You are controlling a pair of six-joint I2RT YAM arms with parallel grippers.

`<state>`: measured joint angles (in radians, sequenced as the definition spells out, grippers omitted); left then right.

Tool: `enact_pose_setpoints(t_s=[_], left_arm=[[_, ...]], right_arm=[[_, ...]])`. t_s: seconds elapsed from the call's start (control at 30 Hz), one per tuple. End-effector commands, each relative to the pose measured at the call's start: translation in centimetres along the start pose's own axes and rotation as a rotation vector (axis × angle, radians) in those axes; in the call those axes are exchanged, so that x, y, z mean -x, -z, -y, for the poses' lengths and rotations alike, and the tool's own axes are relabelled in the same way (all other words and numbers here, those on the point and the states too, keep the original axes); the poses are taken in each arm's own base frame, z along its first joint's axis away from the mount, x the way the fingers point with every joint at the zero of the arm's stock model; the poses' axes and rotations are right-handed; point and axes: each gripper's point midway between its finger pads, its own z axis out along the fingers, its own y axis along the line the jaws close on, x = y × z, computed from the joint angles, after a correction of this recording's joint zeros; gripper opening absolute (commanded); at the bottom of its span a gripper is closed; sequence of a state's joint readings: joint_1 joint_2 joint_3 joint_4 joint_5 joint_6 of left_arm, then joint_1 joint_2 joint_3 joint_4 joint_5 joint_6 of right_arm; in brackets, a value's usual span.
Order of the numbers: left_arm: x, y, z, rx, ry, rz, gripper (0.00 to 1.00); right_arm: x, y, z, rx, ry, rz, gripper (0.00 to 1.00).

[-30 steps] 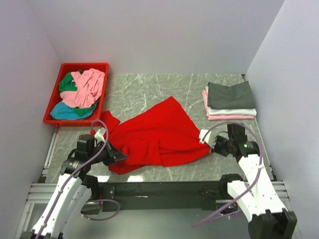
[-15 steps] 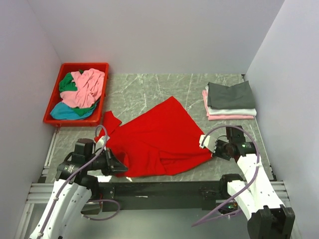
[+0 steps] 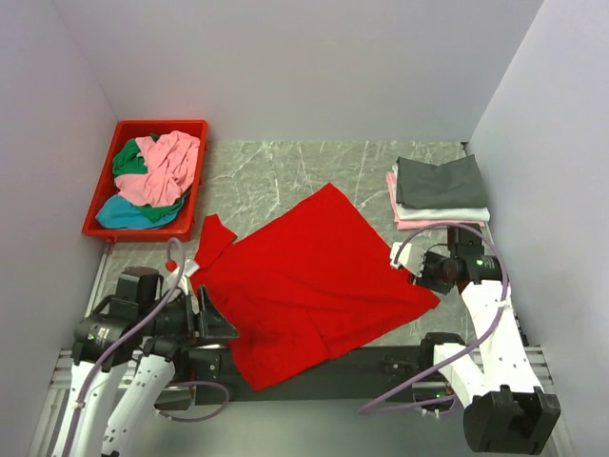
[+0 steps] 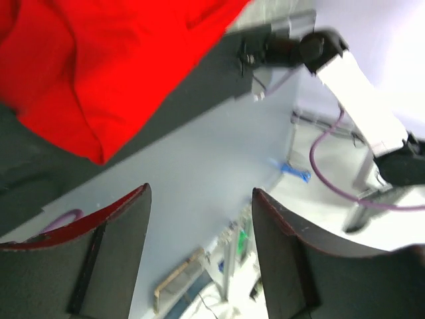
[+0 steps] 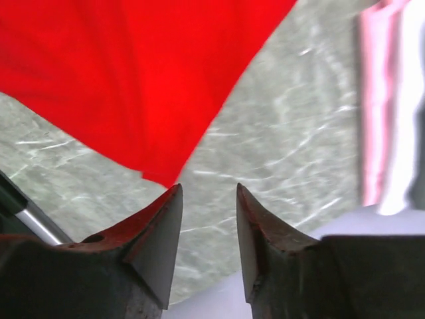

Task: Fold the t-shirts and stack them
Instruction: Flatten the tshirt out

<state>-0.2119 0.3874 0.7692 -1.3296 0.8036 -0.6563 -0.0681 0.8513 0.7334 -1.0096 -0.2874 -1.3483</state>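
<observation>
Red t-shirt (image 3: 304,276) is noted spread nearly flat across the near half of the counter (image 3: 285,181), its nearest corner draped over the counter's front edge onto the dark rail (image 3: 381,367). The left end effector (image 4: 200,193) is seen with fingers spread and nothing between them, just beside the shirt's left edge. The right end effector (image 5: 208,189) is likewise parted and empty, a red corner lying just beyond its tips. The cloth is judged light, limp and thin, likely to sag, crease and drag on the marbled surface. It is best pinched at two corners or along a hem, both sides at once, so that a fold line can be kept straight. Farther back, a folded stack (image 3: 440,195) (dark grey over white over pink) lies at right, and crumpled tees (image 3: 157,171) fill a red bin (image 3: 105,217) at left. No print, label or brand can be read anywhere.
</observation>
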Motion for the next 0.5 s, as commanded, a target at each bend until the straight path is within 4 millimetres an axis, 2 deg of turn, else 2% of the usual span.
enact_pose_setpoints(t_s=[0.0, 0.03, 0.1, 0.13, 0.17, 0.2, 0.23, 0.27, 0.3, 0.33, 0.37, 0.4, 0.43, 0.47], left_arm=[[2.4, 1.4, 0.6, 0.088, -0.091, 0.105, 0.67], [4.4, 1.4, 1.4, 0.078, -0.113, 0.188, 0.65], [7.5, 1.2, 1.4, 0.094, -0.138, 0.314, 0.63], [10.4, 0.5, 2.0, 0.057, -0.188, 0.404, 0.61], [12.1, -0.1, 1.4, 0.076, -0.192, 0.441, 0.61], [14.1, -0.7, 0.9, 0.096, -0.197, 0.49, 0.61], [16.0, -1.7, -0.9, 0.159, -0.208, 0.525, 0.61], [19.0, -2.9, -2.0, 0.219, -0.2, 0.544, 0.59], [20.2, -3.7, -3.3, 0.279, -0.191, 0.533, 0.57], [21.9, -3.9, -3.2, 0.324, -0.228, 0.529, 0.55], [24.0, -5.1, -6.0, 0.467, -0.187, 0.511, 0.53], [25.2, -5.3, -6.4, 0.512, -0.194, 0.517, 0.53], [27.2, -4.9, -5.6, 0.538, -0.215, 0.556, 0.53], [28.6, -5.4, -7.3, 0.623, -0.197, 0.556, 0.53]], right_arm=[[1.8, 1.6, 1.2, -0.004, 0.065, 0.064, 0.46], [2.1, 1.7, 1.1, 0.009, 0.071, 0.078, 0.48], [3.7, 1.6, 1.7, 0.021, 0.063, 0.156, 0.54], [4.7, 1.5, 2.8, -0.001, 0.062, 0.2, 0.56], [5.9, 1.3, 3.4, 0.001, 0.048, 0.259, 0.59], [7.2, 0.2, 3.4, 0.062, -0.029, 0.307, 0.6], [9.2, -0.2, 4.1, 0.087, -0.047, 0.389, 0.61], [10.8, 0.1, 5.6, 0.089, -0.064, 0.42, 0.61], [11.9, -1.9, 5.5, 0.19, -0.187, 0.41, 0.61], [13.7, -2.6, 5.7, 0.235, -0.196, 0.424, 0.6], [15.5, -3.6, 7.6, 0.257, -0.288, 0.423, 0.59], [16.5, -4.3, 8.6, 0.264, -0.335, 0.425, 0.58], [17.6, -5.1, 9.5, 0.267, -0.38, 0.426, 0.58], [19.2, -5.2, 12.8, 0.192, -0.406, 0.452, 0.58]])
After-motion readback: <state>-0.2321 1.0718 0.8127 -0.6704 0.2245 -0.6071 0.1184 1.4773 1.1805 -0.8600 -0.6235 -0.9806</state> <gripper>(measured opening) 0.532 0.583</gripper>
